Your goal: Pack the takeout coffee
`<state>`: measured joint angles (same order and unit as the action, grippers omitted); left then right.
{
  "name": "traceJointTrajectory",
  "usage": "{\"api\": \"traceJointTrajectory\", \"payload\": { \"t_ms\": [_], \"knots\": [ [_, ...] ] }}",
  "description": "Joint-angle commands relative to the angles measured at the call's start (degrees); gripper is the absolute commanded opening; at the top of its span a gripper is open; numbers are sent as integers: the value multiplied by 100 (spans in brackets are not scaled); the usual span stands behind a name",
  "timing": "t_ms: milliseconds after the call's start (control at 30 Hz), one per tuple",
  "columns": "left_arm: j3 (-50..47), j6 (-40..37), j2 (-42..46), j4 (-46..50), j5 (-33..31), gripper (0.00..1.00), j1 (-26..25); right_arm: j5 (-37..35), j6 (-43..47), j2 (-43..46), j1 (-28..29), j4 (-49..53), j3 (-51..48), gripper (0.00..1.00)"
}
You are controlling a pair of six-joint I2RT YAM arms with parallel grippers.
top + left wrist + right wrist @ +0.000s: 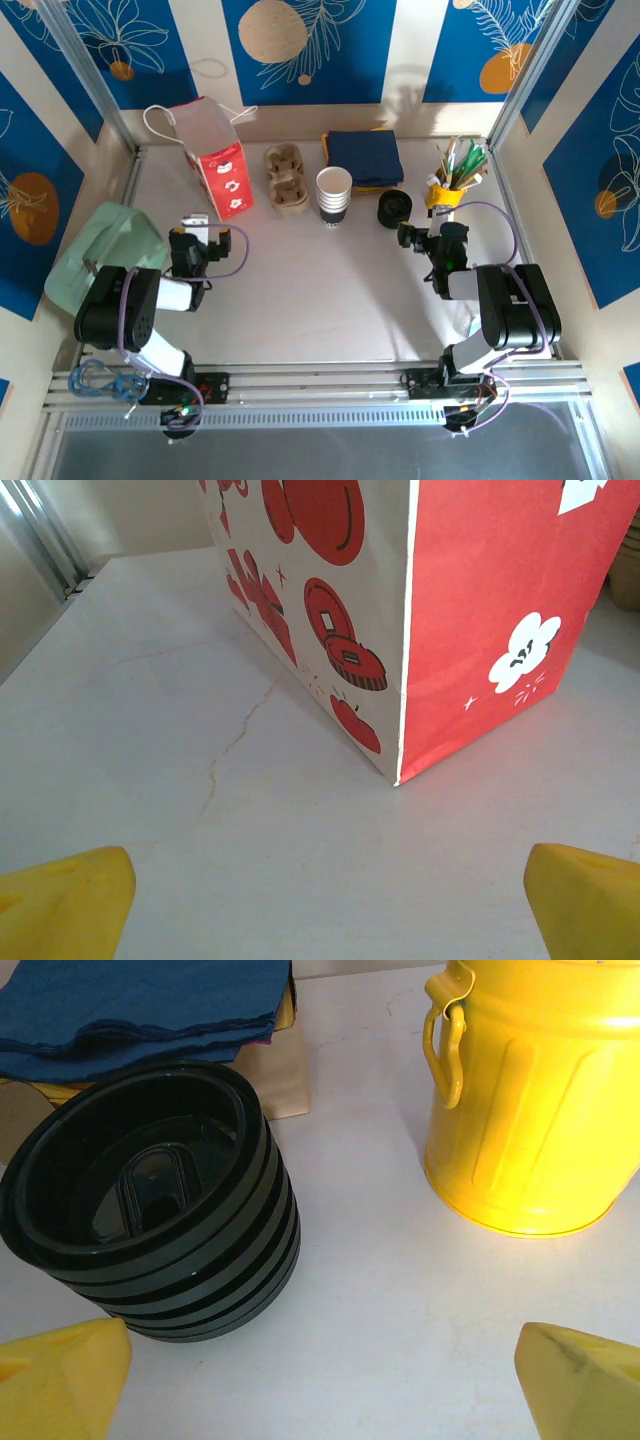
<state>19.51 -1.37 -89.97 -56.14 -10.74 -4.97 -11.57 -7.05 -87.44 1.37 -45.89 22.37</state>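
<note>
The takeout coffee is on the table. A red and white paper bag (215, 160) stands open at the back left; its near corner (480, 610) rises just ahead of my left gripper (330, 910). That left gripper (208, 228) is open and holds nothing. My right gripper (425, 232) is also open and empty. It points at a stack of black plastic lids (150, 1200), which sits on the table (320, 290) just ahead and to its left. A stack of lidless white-topped cups (334, 195) stands at the middle back.
A cardboard cup carrier (285, 178) lies between the bag and the cups. Folded blue napkins (363, 157) lie behind the lids. A yellow pail (540, 1100) of sticks and straws stands right of the lids. A pale green bag sits at the left edge.
</note>
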Motion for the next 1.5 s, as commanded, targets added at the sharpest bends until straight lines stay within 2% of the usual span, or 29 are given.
{"api": "traceJointTrajectory", "payload": {
  "t_ms": [0, 467, 500, 600, 1200, 1333, 1467],
  "knots": [
    [44, 75, 24, -97, -24, 99, 50, -93, 1, 24, 3, -185, 69, 99],
    [53, 66, 20, -81, -24, 99, 50, -82, -9, 25, -5, -169, 83, 99],
    [60, 54, 19, -74, 46, 99, 53, -81, -7, 25, -5, -174, 79, 99],
    [209, -208, 31, 249, 818, 99, 58, -82, -8, 25, -5, -170, 80, 99],
    [161, -213, 61, 173, 814, 99, 60, -88, -7, 39, 3, -218, 49, 99],
    [-7, -171, 397, 130, 680, 99, 50, -605, -281, 182, -39, -310, -81, 99],
    [-96, -33, 1139, 706, 442, 99, 53, -387, -219, 337, -62, -750, -373, 99]
  ]
}}
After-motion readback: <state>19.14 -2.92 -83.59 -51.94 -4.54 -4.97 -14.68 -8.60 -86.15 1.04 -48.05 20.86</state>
